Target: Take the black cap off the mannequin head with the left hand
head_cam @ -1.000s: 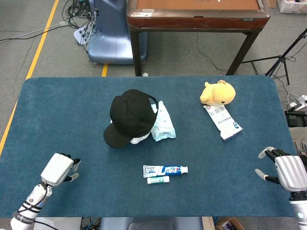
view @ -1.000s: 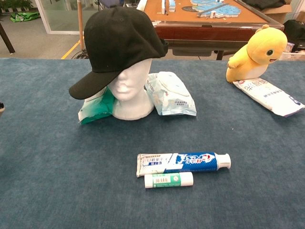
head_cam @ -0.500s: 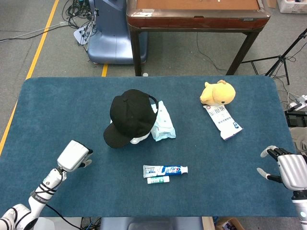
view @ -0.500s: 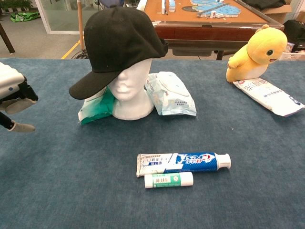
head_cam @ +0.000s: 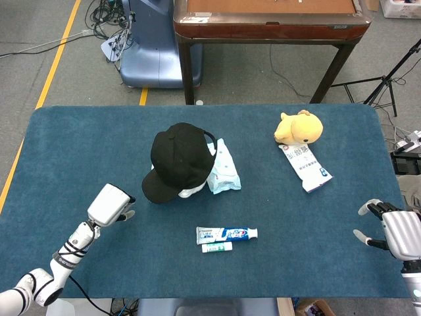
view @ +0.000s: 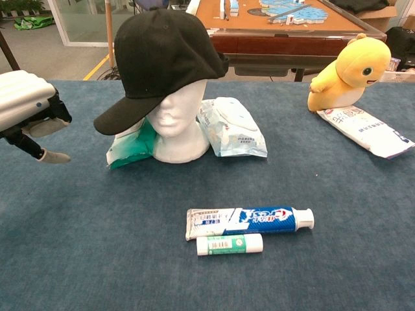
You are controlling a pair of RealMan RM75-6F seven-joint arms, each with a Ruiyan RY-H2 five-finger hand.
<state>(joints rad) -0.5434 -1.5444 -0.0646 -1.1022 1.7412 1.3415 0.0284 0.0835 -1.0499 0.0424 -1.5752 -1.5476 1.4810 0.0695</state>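
Black cap (view: pixel 162 58) upper left of centre, on mannequin head (view: pixel 178 123). Left hand (view: pixel 26 107) at left edge, fingers apart, empty. Right hand (head_cam: pixel 395 230) lower right, open. Risk: tugging brim (view: pixel 123 116) tips light head, knocks wipes pack (view: pixel 233 126).

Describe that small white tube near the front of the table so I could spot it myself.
On the blue table, look in front of the mannequin head wearing the black cap. A blue toothpaste tube lies there; the small white tube lies just nearer, shorter, with green print.
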